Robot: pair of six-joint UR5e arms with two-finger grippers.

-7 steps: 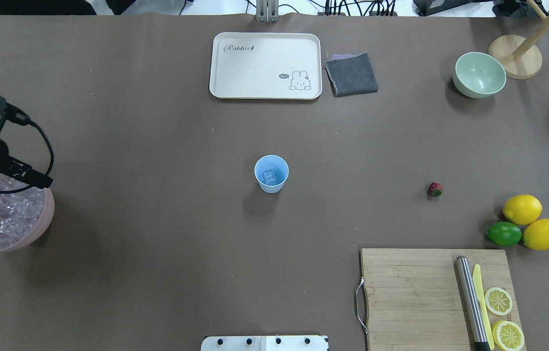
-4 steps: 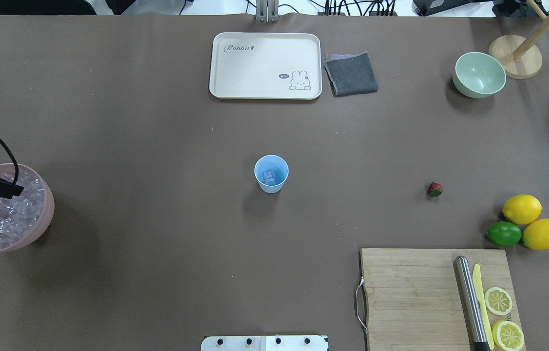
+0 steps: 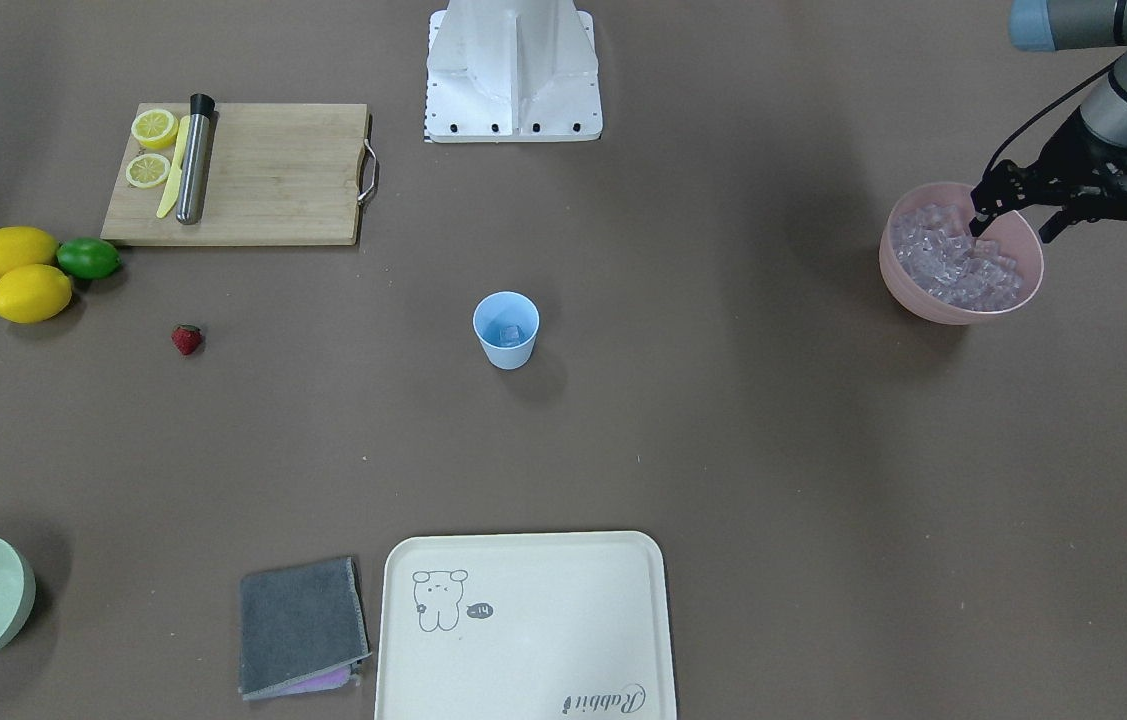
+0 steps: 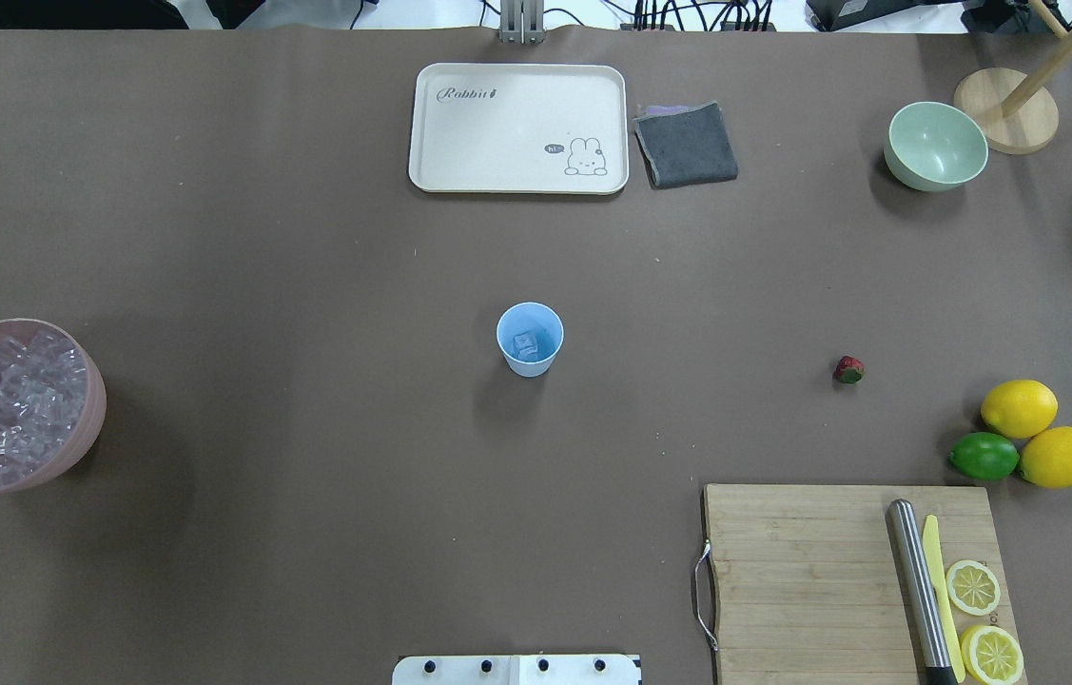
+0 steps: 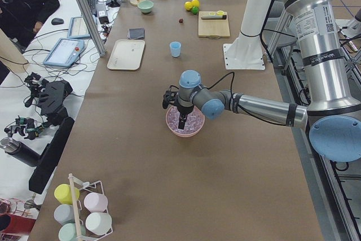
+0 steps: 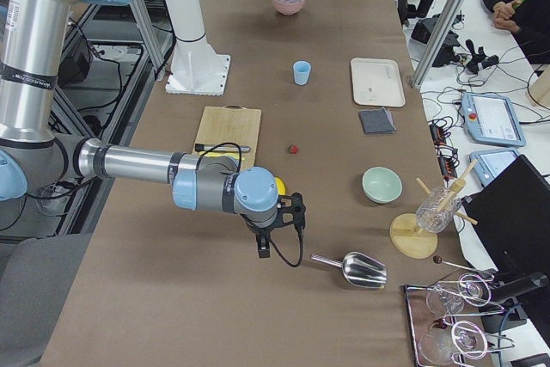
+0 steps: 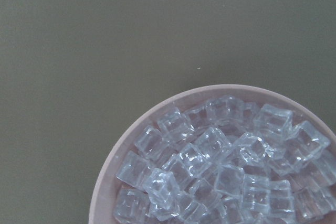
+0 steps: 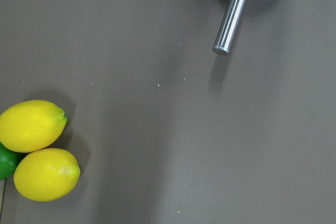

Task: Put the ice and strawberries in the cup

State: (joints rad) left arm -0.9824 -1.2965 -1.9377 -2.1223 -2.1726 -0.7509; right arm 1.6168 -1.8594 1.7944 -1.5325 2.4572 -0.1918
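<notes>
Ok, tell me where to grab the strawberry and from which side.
Pinch the strawberry by its red body, across the widest part, coming straight down from above. It lies low on the table with nothing close beside it, so there is likely room to close in from either side. The green cap looks too small to hold.

silver-grey tube arms [image 5: 265, 108] carry pale blue joint caps [image 5: 190, 78], a black tool [image 3: 1013, 230] and looped black cable [image 3: 1031, 122].

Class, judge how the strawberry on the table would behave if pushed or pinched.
The strawberry is tiny beside the lemons, so probably light. Rounded and lying loose on the flat table, it may roll or pivot when nudged.
</notes>
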